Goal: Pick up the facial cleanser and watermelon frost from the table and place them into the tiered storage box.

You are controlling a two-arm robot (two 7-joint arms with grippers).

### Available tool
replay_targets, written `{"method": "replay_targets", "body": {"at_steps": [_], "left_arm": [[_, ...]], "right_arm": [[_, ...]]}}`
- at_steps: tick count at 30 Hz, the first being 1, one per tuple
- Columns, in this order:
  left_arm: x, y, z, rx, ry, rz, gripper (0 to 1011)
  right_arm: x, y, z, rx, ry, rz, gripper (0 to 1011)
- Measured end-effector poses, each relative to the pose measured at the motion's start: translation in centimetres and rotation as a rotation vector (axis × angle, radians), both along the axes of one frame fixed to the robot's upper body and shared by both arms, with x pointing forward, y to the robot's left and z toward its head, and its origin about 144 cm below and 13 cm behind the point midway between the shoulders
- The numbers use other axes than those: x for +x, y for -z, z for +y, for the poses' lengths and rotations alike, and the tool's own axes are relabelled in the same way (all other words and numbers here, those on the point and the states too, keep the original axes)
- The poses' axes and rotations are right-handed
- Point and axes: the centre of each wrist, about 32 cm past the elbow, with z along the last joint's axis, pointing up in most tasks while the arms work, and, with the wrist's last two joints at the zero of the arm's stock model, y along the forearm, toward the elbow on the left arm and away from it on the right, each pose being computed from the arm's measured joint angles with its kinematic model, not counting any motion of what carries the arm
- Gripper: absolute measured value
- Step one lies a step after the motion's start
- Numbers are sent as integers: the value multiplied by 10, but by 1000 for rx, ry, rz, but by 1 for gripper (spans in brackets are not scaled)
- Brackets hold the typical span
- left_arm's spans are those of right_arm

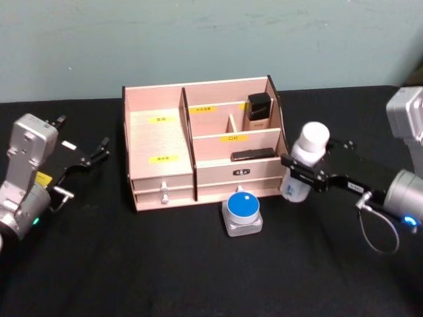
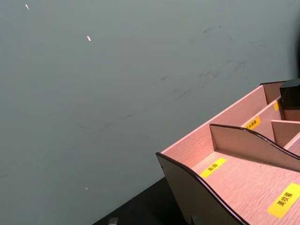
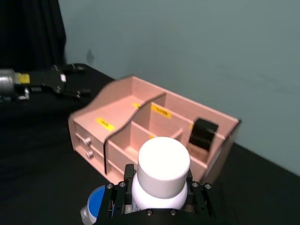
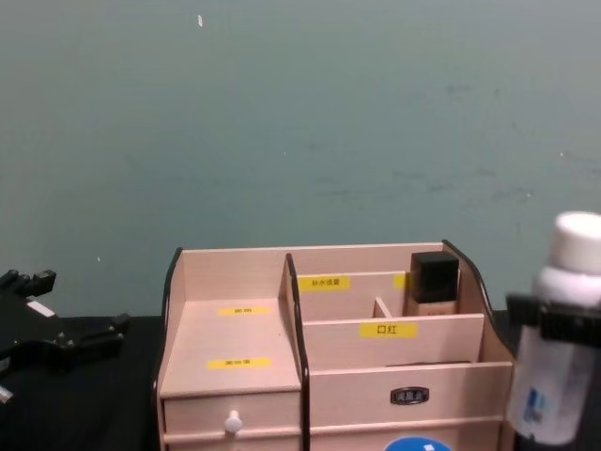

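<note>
1. Head view: my right gripper [image 1: 303, 174] is at 3 o'clock of the tiered storage box [image 1: 158, 142], a light wood desktop organiser with dark curved side edges, stepped compartments, yellow labels and two white-knobbed drawers.
2. Its jaws are clamped around the upper body of the facial cleanser [image 1: 312, 140], a tall white cylindrical bottle with a rounded white cap. The bottle is nearly upright, just beside the box's right side wall and outside it.
3. I cannot tell whether the bottle's base touches the black table [image 1: 132, 264].
4. In the right wrist view the facial cleanser [image 3: 163, 168] shows its cap just above my jaws, with the tiered storage box [image 3: 117, 101] beyond it.
5. The watermelon frost [image 1: 242, 209], a squat clear frosted jar with a wide round blue lid, stands on the table at 6 o'clock of the box. It is just in front of the lowest front panel, and at 8 o'clock of the held bottle, apart from it.
6. My left gripper [image 1: 99, 150] hangs at 9 o'clock of the box, well apart from it, jaws spread and holding nothing.
7. Inside the box, a small beige bottle with a black cap [image 1: 259, 111] stands in the rear right compartment. A flat black item [image 1: 253, 155] lies in the tier in front of it.
8. In the chest view the facial cleanser [image 4: 573, 246] reaches a little above the box's rear wall.
</note>
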Motion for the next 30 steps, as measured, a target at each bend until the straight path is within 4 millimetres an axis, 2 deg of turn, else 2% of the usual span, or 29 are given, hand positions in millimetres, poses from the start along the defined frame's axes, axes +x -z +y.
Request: {"method": "replay_targets", "body": {"at_steps": [7,22,30], "left_arm": [[0,0,0,0,0,0,1010],[0,0,0,0,0,0,1010],[0,0,0,0,0,0,1010]], "right_arm": [[13,-16,13,10,-36,-33,593],[72,-29,53,44,-72,-73,593],[97,-34,70,61,-79,-81,593]]}}
